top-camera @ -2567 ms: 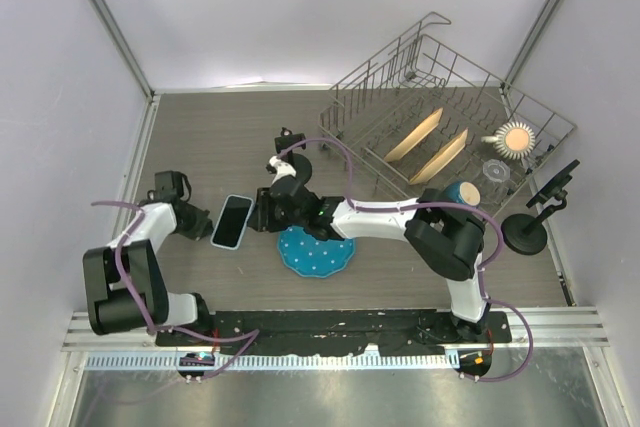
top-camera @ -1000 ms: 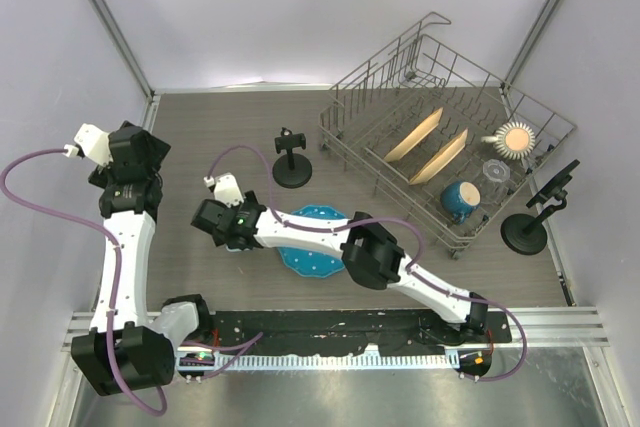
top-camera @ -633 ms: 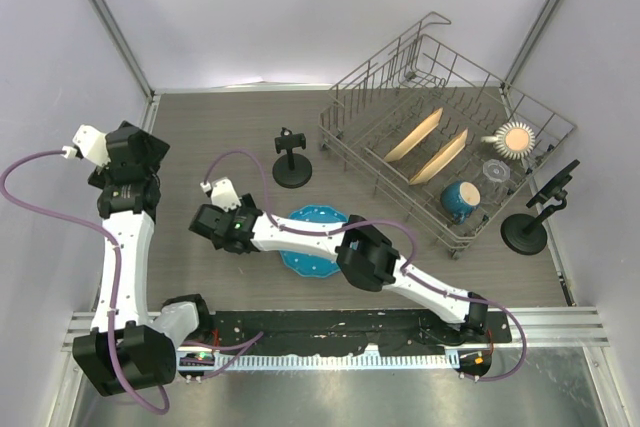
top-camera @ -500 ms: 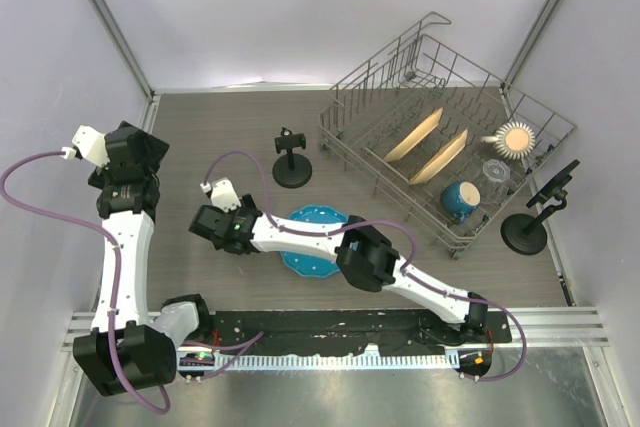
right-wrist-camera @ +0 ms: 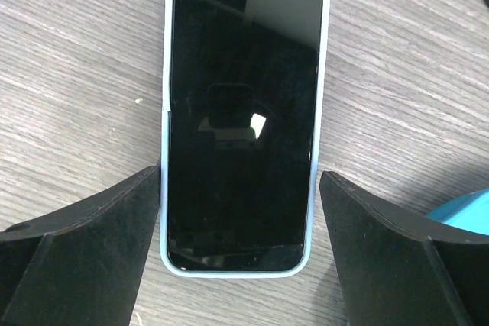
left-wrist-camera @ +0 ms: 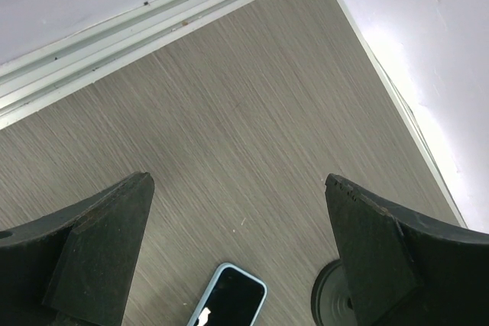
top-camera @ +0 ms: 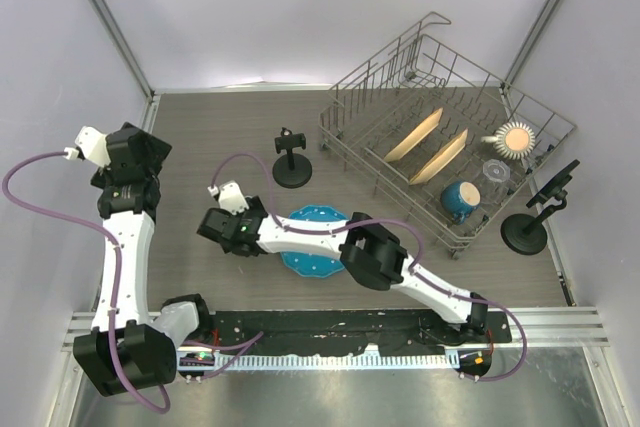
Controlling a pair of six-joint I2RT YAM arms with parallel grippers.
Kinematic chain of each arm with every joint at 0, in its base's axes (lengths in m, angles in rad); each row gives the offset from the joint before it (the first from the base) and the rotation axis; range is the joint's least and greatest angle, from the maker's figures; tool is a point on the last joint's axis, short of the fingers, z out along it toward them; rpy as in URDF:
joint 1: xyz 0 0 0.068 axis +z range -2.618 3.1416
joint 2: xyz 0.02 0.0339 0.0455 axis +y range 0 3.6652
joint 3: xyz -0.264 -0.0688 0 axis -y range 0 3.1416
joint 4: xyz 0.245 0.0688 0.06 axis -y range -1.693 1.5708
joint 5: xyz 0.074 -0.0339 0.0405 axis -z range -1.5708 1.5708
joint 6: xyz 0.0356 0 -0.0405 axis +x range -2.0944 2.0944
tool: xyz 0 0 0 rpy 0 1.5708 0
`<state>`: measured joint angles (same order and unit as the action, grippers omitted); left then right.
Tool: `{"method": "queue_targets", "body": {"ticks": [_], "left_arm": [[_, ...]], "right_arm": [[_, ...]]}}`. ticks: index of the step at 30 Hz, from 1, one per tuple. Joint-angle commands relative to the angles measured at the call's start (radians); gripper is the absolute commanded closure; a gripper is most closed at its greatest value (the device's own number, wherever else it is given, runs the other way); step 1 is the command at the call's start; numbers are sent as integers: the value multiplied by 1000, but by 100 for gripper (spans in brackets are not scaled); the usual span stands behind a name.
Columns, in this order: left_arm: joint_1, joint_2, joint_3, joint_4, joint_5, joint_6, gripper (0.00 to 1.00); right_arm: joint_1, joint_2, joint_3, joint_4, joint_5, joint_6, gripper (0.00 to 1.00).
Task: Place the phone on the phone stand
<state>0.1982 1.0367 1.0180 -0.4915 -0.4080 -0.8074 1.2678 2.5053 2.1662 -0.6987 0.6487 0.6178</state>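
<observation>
The phone [right-wrist-camera: 241,120], black-screened in a pale blue case, lies flat on the wooden table. My right gripper [right-wrist-camera: 241,177] is open and straddles its lower end, one finger close to each long edge. From above, the right gripper [top-camera: 224,227] covers the phone. My left gripper [left-wrist-camera: 237,181] is open and empty, held high near the left wall [top-camera: 135,147], with the phone [left-wrist-camera: 229,295] far below it. A black phone stand [top-camera: 292,162] stands behind the phone, at the table's middle.
A blue dotted plate [top-camera: 315,243] lies just right of the phone, under the right arm. A wire dish rack [top-camera: 445,147] with plates, a blue mug and a glass fills the back right. A second black stand [top-camera: 530,222] sits by the right wall.
The left arm has left the phone and risen to the left wall. The right arm has swung over the phone; over the last second it only shifted slightly.
</observation>
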Motion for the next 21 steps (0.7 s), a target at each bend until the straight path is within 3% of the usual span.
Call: {"method": "queue_targets", "body": {"ticks": [1,4,7,12,21], "left_arm": [[6,-1,-13,14,23,-12,0],[6,3,-13,11,29,-19,1],[6,8,-13,10,35,-27,2],[7,13,-12,2,37,-39,6],[6,20,-21,10,63,-49,7]], "right_arm": [[-42,-68,-74,-18,-165,-20,11],[-82,-79,-97,-25,-306,-21,11],[-113,-60,-83,-76,-435,-36,18],[-116,24,9,-277,-400,-119,19],[-116,119,136,-432,-471,-254,15]]}}
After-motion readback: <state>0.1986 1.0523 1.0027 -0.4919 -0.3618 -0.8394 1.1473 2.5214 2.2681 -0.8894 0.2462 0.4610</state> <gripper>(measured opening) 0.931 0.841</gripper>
